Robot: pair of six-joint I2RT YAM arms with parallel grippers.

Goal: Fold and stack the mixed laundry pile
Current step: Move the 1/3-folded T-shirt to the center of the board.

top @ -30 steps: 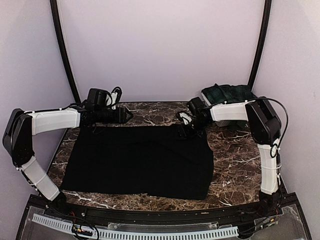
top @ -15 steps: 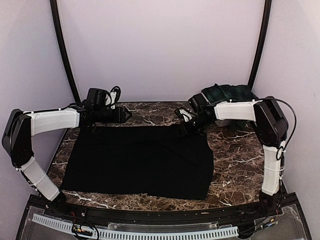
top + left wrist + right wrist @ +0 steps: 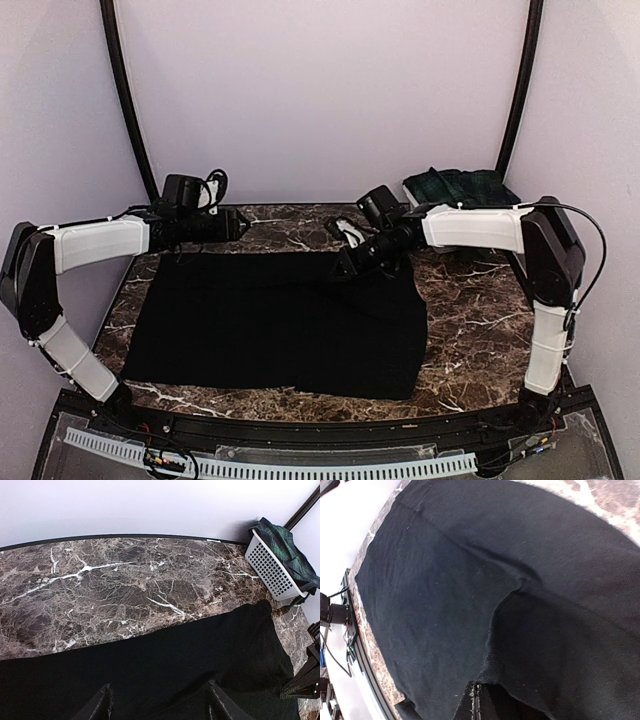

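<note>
A plain black cloth (image 3: 280, 320) lies spread flat over the marble table (image 3: 470, 330). My right gripper (image 3: 343, 267) is over the cloth's far edge, right of the middle. In the right wrist view it (image 3: 479, 687) is shut on a lifted flap of the black cloth (image 3: 445, 595). My left gripper (image 3: 238, 226) hovers at the cloth's far left edge. In the left wrist view it (image 3: 159, 685) is open and empty above the cloth (image 3: 200, 650). The tartan skirt (image 3: 458, 186) lies in the basket at the back right.
A white slatted basket (image 3: 272, 570) holding the tartan skirt (image 3: 285, 537) stands at the table's far right corner. Bare marble (image 3: 125, 585) runs between the cloth's far edge and the back wall. Black frame posts stand at both back corners.
My right gripper has moved left along the cloth's far edge, drawing the held cloth with it. My left gripper has shifted slightly left and back.
</note>
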